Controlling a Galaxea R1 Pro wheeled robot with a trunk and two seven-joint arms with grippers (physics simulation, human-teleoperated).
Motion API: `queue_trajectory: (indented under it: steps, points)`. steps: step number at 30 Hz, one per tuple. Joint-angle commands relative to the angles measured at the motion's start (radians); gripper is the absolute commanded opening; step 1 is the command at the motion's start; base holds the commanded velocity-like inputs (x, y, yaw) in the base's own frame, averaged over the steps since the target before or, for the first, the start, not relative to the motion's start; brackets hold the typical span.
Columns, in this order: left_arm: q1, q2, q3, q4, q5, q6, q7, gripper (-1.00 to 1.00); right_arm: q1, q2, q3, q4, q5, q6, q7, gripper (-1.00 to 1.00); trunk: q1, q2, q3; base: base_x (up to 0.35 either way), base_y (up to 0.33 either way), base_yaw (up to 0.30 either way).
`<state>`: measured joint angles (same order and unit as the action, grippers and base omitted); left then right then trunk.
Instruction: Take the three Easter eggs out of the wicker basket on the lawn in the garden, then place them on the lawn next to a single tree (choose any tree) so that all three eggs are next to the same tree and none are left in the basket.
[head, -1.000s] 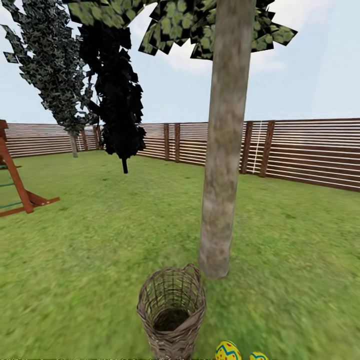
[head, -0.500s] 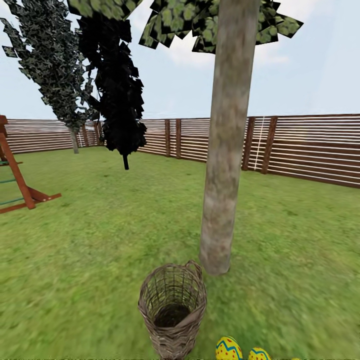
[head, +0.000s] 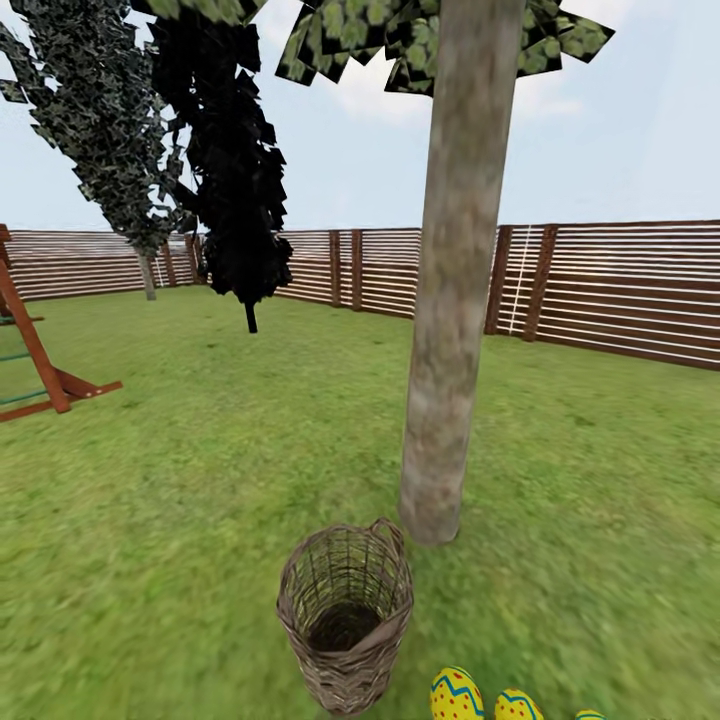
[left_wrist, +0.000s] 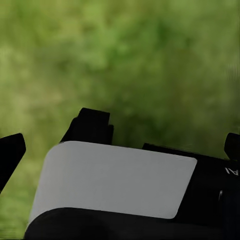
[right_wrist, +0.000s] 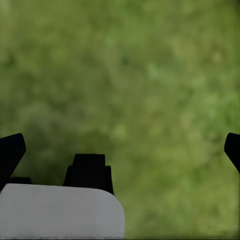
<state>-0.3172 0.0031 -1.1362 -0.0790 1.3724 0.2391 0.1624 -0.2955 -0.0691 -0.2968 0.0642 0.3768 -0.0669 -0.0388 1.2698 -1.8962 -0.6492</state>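
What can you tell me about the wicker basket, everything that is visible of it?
The wicker basket is small, round and brown, woven in an open lattice near the top and more tightly lower down. One loop handle rises from its far rim. It stands on the lawn, tipped a little toward the camera, its mouth open; its dark inside shows no egg. It sits just in front of the thick tree, apart from the trunk. Easter eggs lie on the grass to its right.

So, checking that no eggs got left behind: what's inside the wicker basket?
The round brown woven wicker basket shows only a dark, bare bottom from the head view; its near wall hides a little of the floor. Yellow dotted eggs lie on the grass beside it.
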Motion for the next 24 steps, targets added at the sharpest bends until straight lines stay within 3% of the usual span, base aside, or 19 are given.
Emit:
queue_trajectory:
  steps: [1,13,21,24]
  points:
    - [0.001,0.001,-0.005,-0.002,0.006,0.004,0.006,1.00,-0.001,0.000,-0.008,0.005,0.010,-0.007,-0.004,1.00,-0.004,0.007,0.001,0.000,0.000,0.000]
    - [0.003,0.004,-0.005,-0.001,0.003,0.001,0.010,1.00,0.007,0.001,-0.008,0.005,0.010,-0.010,-0.004,1.00,-0.050,0.091,0.019,0.000,0.000,0.000]
    - [0.004,0.022,-0.005,0.000,0.008,0.004,-0.004,1.00,0.007,0.004,-0.010,0.006,0.010,-0.013,0.003,1.00,-0.081,0.147,0.031,0.000,0.000,0.000]
    - [0.014,0.014,-0.005,-0.003,0.008,0.011,-0.006,1.00,0.011,0.002,-0.016,-0.001,0.010,-0.016,0.002,1.00,-0.092,0.168,0.036,0.000,0.000,0.000]
